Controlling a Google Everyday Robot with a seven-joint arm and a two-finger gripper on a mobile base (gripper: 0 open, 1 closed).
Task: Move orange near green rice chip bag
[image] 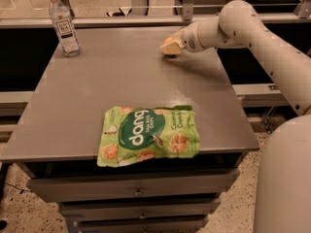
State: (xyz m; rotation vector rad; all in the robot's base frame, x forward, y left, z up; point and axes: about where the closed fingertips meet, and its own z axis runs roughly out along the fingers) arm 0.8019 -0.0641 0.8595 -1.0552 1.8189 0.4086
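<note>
Reaching in from the right side of the view, the pale arm point(252, 33) ends in the gripper point(170, 46), which sits low over the far part of the grey counter point(121, 76), touching it or just above it. The tip is cream-yellow, with a faint orange tinge on its upper side. Whether the jaws stand wide, narrow, or closed on something cannot be told. The orange cannot be made out as a separate thing; if it is at the jaws, they hide it.

Well apart from the jaws, nearer the camera and a little to the picture's left of them, the green rice chip bag point(150, 135) lies flat on the counter. Its white "dang" lettering faces up, and its lower edge reaches the counter's near edge. Bare grey counter lies between the bag and the jaws.

Far to the picture's left of the jaws, at about the same depth, a clear water bottle point(63, 25) with a white cap stands upright near the counter's far left corner.

Below the counter's near edge, well under the level of the jaws, drawer fronts point(136, 191) show.
</note>
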